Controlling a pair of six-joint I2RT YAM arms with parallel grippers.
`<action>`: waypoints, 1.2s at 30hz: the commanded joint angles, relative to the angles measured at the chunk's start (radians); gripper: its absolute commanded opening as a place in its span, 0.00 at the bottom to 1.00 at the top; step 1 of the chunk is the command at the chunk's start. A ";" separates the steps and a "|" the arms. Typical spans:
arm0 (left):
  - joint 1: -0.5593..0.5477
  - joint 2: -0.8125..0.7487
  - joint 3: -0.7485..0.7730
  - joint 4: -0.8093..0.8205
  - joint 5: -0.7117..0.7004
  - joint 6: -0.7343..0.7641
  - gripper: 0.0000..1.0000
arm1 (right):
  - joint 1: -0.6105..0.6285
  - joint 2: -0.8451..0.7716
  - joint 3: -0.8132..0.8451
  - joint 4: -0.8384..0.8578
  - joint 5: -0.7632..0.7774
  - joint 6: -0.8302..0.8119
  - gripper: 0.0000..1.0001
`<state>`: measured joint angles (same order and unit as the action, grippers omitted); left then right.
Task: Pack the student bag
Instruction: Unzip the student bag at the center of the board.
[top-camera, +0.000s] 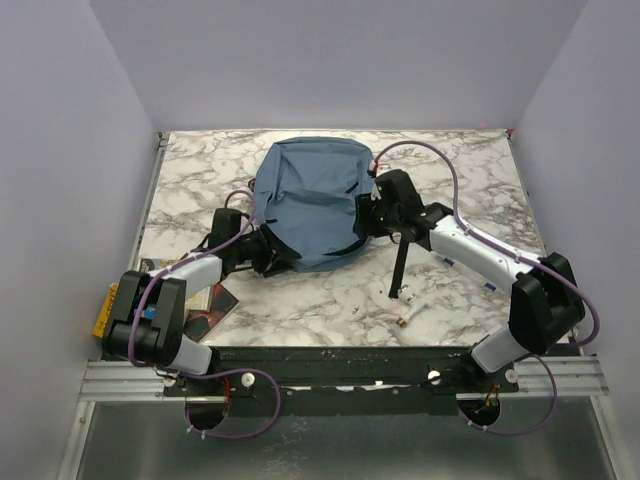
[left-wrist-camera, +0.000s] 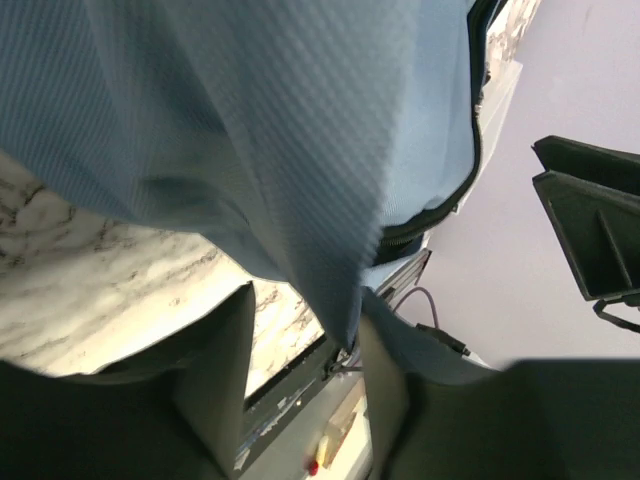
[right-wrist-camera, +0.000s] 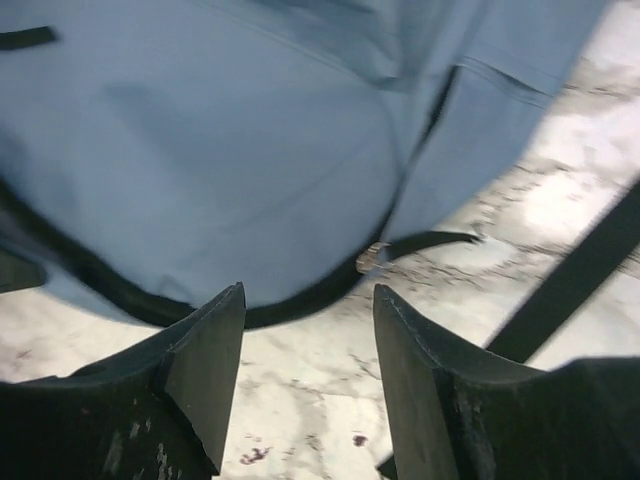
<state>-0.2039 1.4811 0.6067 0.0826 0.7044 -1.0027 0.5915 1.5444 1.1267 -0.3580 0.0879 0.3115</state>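
You're looking early on: student bag (top-camera: 305, 205) is sitting back-centre on the marble table (top-camera: 300, 300), w/ a book (top-camera: 212, 300), yellow box (top-camera: 104, 312) & small white sticks (top-camera: 405, 296) lying outside it. Left gripper (left-wrist-camera: 305, 320) is gaping partway, bag cloth hanging between its jaws; right gripper (right-wrist-camera: 309, 290) is standing wide, empty.

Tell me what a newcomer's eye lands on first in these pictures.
The dusty-blue student bag dominates, lying at the middle of the marble table. The left gripper and right gripper flank it, jaws apart. Two small pale objects lie in front of it, toward the right.
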 joint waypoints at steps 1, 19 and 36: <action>0.034 -0.121 -0.008 -0.100 -0.060 0.063 0.58 | 0.001 0.027 0.027 0.122 -0.232 0.026 0.59; 0.142 -0.069 0.268 -0.429 -0.371 0.197 0.55 | 0.142 0.187 -0.050 0.390 -0.426 0.151 0.58; 0.127 -0.040 0.077 0.189 0.043 0.069 0.00 | 0.169 0.159 -0.255 0.845 -0.772 0.560 0.56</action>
<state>-0.0727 1.4544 0.7963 -0.1192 0.5068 -0.8379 0.7635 1.7710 0.9352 0.2474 -0.4908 0.6357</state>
